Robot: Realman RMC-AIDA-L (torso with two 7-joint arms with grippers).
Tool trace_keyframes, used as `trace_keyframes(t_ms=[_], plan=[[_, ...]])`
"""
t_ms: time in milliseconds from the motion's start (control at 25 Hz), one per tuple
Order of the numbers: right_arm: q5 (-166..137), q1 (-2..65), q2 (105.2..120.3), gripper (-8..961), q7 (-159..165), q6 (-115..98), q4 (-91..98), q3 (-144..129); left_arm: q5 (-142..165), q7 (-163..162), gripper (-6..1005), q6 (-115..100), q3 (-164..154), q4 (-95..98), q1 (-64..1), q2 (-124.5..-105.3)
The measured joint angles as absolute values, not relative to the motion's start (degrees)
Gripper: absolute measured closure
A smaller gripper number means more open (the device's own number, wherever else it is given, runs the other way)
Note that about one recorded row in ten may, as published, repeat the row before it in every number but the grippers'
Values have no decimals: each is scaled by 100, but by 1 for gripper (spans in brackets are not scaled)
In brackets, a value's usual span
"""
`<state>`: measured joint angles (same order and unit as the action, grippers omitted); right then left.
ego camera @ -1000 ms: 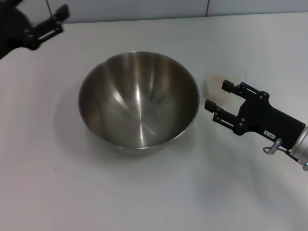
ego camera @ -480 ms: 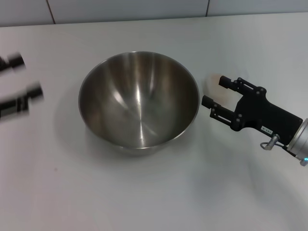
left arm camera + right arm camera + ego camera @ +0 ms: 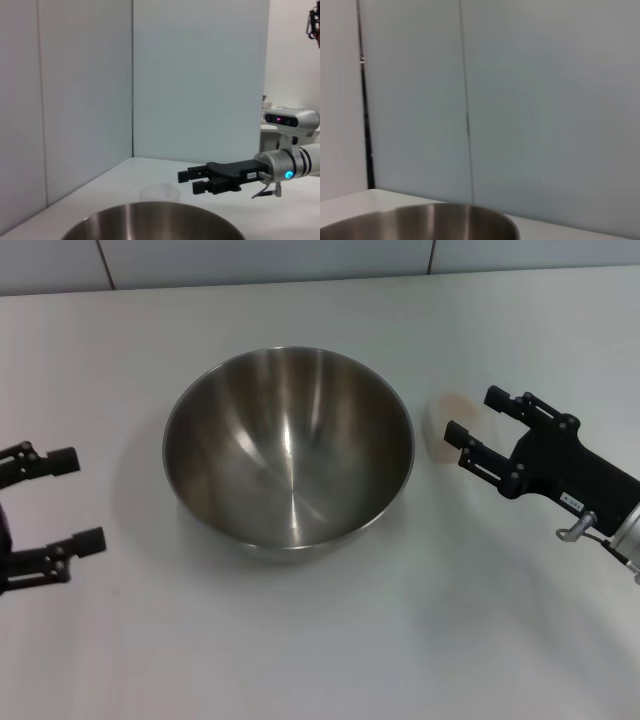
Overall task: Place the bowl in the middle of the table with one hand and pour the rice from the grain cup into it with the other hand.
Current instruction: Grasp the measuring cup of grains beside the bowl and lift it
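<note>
Since a second ago your left gripper (image 3: 68, 500) dropped beside the shiny steel mixing bowl (image 3: 289, 447), open, empty. Right gripper (image 3: 480, 416) open beside the small clear plastic grain cup (image 3: 443, 423): light, slick, squashy; clasp mid-wall gently.

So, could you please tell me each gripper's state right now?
Left gripper: open, empty, beside the bowl.
Right gripper: open, empty, near the grain cup.
</note>
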<state>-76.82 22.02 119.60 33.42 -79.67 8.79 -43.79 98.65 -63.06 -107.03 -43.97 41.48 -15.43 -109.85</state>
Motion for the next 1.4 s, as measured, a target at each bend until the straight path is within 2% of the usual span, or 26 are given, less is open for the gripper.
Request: trace_keyframes(t_ms=[160,360,840,1400], plan=[[-7681,2147,11962,249,2880,-7739,465,-3913,9992,-6168,161,-10725,-4422,4149,-1583,-11110],[-7681,2039,11963,249,2302,-7521,-2,-3213,10017,-6111,161,-10736,-4451,4171,-1617,-11172],[-7681,2001,11963,249,1616,-7219,-459,-2349,10121,-6196,163,-10699,-4456,4115,-1786,-11200],[-7683,2451,11958,250,1615,-6611,-535,-1861,10122,-6183,164,-10639,-4412,4113,-1781,-11271]])
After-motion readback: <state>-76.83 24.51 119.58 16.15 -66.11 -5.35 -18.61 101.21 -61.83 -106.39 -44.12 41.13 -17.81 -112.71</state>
